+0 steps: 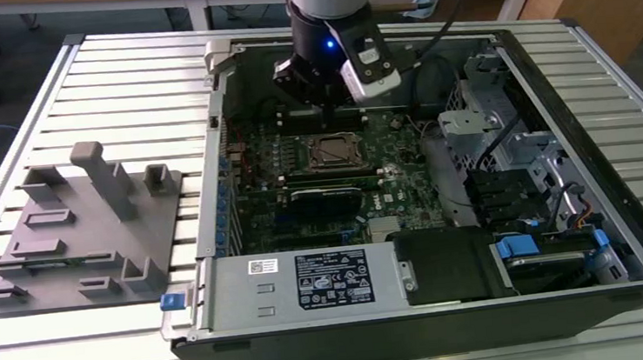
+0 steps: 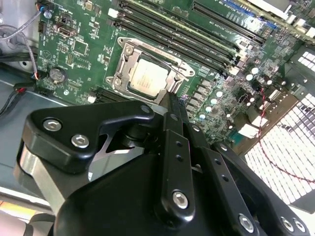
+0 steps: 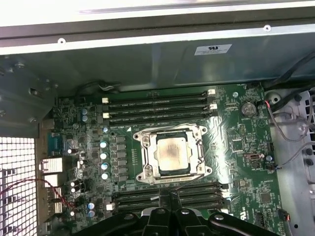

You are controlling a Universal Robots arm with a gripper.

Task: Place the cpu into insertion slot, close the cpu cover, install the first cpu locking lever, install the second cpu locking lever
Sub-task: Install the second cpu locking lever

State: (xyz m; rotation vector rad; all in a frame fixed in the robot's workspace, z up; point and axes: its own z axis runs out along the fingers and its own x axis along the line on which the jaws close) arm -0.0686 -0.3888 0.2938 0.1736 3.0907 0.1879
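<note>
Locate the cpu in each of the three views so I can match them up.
Exterior view: the cpu sits mid-board inside the open case, just below the gripper.
Second wrist view: the cpu lies in the frame of the cpu cover, beyond the gripper.
First wrist view: the cpu lies mid-board.
Shared landmark: the black memory slots flanking it.

The DELL print on the green board is legible, but the black-and-white sticker (image 1: 336,279) on the grey power-supply box (image 1: 238,292) carries unreadable lines.
</note>
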